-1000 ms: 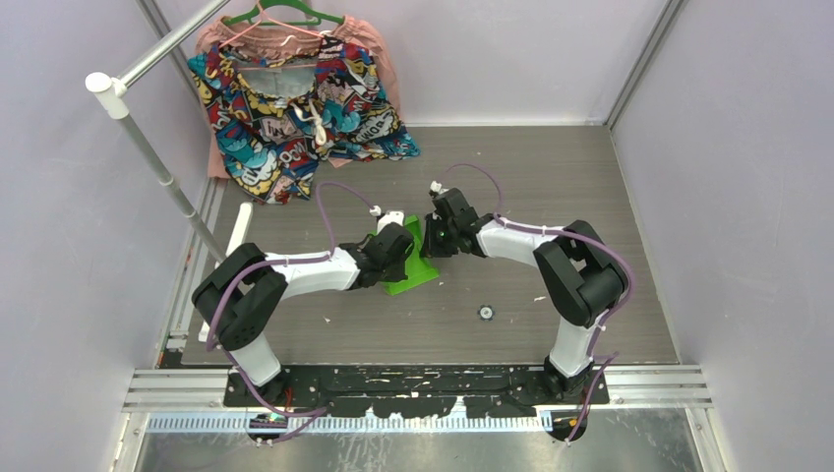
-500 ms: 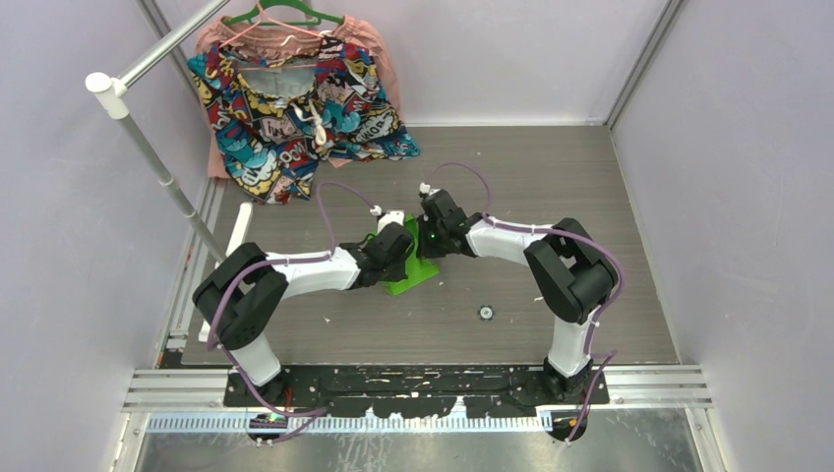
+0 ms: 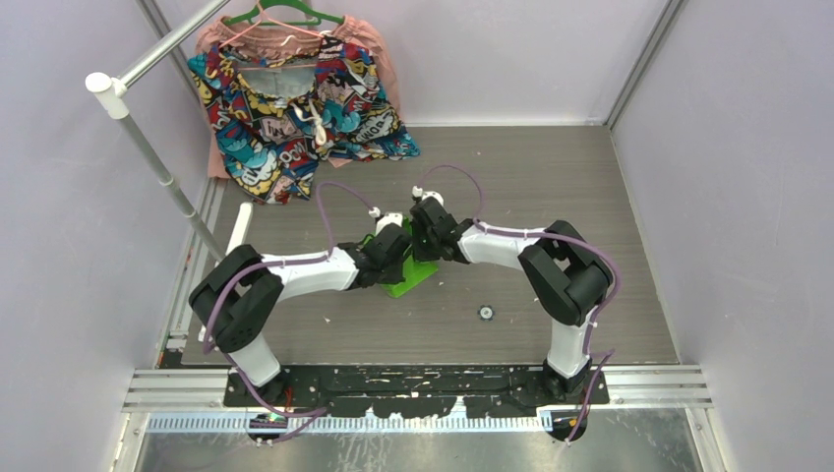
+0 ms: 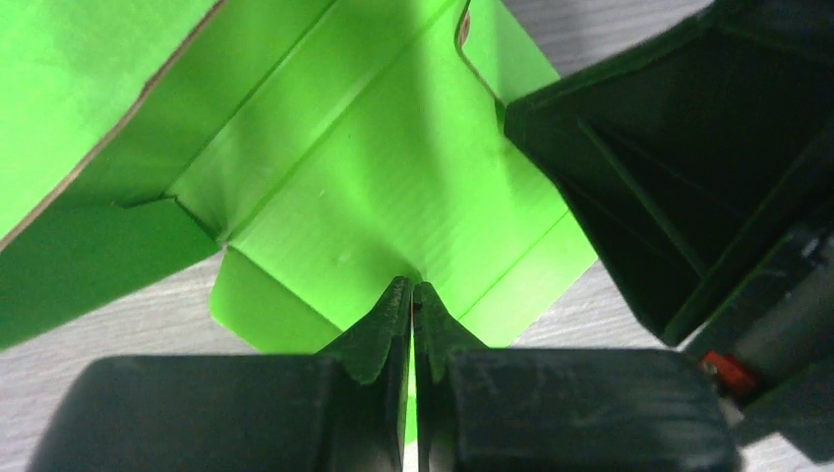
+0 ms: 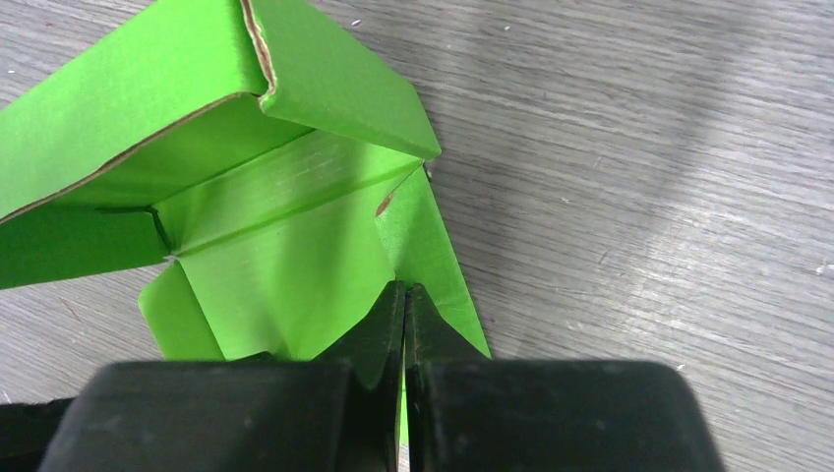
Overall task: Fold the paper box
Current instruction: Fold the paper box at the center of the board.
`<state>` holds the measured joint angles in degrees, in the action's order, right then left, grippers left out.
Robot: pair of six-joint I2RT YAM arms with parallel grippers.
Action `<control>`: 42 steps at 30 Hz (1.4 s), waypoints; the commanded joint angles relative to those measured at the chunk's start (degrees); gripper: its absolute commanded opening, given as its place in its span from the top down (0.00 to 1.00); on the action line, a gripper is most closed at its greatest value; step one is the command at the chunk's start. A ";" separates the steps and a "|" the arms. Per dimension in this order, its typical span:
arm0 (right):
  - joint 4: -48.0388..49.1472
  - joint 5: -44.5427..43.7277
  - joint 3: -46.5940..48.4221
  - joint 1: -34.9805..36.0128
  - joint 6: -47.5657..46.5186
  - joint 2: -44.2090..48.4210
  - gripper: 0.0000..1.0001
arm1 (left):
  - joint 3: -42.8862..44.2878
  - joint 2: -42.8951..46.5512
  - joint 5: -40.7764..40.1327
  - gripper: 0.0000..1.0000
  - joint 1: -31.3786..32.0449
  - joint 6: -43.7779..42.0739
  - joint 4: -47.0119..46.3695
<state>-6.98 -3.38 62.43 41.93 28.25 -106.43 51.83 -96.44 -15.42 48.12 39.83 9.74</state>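
1. Top view: the paper box lies mid-table on the grey wood-grain table, and both arms reach in over it. The left gripper covers the box's left part and the right gripper sits just beside it on the right. From up here the fingertips are hidden. A patterned garment hangs at the far left corner, well apart from the box.
2. Left wrist view: the left gripper has its fingers pressed together, with a sliver of green card showing between them. It is pressing on a creased panel of the paper box. One box wall stands up at the left. The dark body of the right gripper looms close on the right.
3. Right wrist view: the right gripper is also closed, its tips pressing on a thin flap of the paper box, again with green between the fingers. The box is half-formed, with one wall raised and the flaps flat on the table.
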 commanded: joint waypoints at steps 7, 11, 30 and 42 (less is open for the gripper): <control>-4.68 -3.99 -4.30 2.75 5.13 -4.85 0.99 | 2.62 13.20 -2.48 0.87 0.54 -2.31 13.45; -5.02 -5.06 -4.50 3.43 5.99 -5.08 0.99 | 1.86 19.59 -4.10 0.87 0.55 -1.65 17.46; -5.16 -5.68 -5.42 4.21 8.03 -4.57 0.99 | -20.85 31.90 -7.35 0.86 0.52 11.25 5.03; -4.82 -5.32 -6.01 4.30 8.22 -5.23 0.99 | -21.76 27.90 -9.79 0.85 0.54 9.50 -5.01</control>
<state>-1.72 -9.76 60.14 45.28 36.40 -106.87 30.55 -67.33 -22.74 48.38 49.30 12.32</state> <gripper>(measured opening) 0.050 0.145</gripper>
